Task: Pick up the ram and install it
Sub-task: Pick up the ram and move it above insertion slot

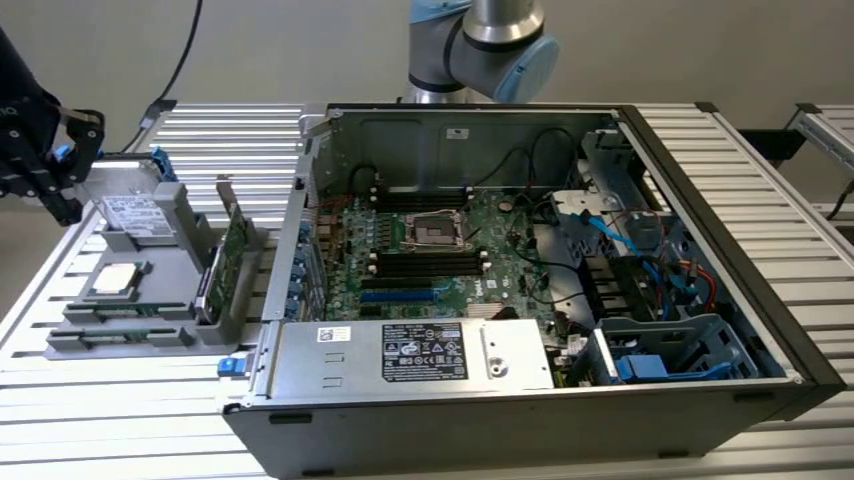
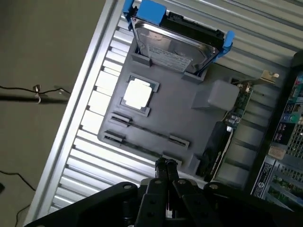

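My gripper [image 2: 166, 164] is pinched shut on nothing, hanging near the grey tray [image 2: 189, 124]. The ram [image 2: 147, 130] stands on edge at the tray's 6 o'clock end in the exterior view. I'd open up first, square to its long edge, and stay off the processor [image 2: 138, 93] toward 12.

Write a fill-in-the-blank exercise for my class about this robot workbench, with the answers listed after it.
1. The hard drive sits in a ____ bracket.
2. The grey tray stands on the exterior view's ____ of the computer case.
3. The gripper, near the edge of the grey tray, has its fingers ____.
Missing words: blue; left; shut.
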You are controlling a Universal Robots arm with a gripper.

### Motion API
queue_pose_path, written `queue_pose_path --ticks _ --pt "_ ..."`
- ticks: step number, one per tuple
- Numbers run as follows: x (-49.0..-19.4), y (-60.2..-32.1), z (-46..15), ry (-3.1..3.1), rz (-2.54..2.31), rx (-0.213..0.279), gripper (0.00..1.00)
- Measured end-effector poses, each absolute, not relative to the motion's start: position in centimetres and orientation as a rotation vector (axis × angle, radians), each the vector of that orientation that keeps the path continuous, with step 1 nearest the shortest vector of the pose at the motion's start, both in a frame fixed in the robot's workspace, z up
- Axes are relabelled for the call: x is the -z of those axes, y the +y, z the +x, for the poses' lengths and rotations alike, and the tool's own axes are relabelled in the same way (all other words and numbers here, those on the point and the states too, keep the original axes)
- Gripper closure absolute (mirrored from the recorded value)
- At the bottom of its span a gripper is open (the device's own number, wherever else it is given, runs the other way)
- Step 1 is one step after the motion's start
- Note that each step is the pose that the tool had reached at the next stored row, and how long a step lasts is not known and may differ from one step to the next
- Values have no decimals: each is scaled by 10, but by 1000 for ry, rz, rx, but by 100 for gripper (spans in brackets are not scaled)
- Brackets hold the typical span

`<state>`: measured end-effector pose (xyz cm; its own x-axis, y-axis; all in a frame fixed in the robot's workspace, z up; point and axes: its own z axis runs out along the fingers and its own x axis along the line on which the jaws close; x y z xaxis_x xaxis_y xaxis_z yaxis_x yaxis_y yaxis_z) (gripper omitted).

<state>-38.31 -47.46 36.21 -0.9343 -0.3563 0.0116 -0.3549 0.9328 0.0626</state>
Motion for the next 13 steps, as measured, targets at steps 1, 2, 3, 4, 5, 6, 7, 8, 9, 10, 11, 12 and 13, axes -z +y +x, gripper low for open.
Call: queue_pose_path --ticks 1,2,3,4,5,6,7,8,9,10,11,12,13 --pt "-362 -475 -383 -3060 592 92 90" --pt "-362 -475 -383 -3054 620 92 90" --pt "-362 -475 -383 -3048 648 92 90" --pt "-362 -475 -383 -3041 675 91 90" --pt "-362 -475 -383 -3034 703 91 90" --pt "-362 -475 -383 -3027 731 91 90" --pt "-362 -475 -383 -3020 757 90 90" --pt "-361 -475 -383 -3013 785 90 90" --pt "-361 -475 -383 -3005 812 89 90" --pt "-361 -475 -383 -2997 840 89 90" --pt "-361 -475 -383 -2989 867 89 90" --pt "-361 -475 -383 -2980 894 88 90" --pt "-361 -475 -383 -2972 920 88 90"
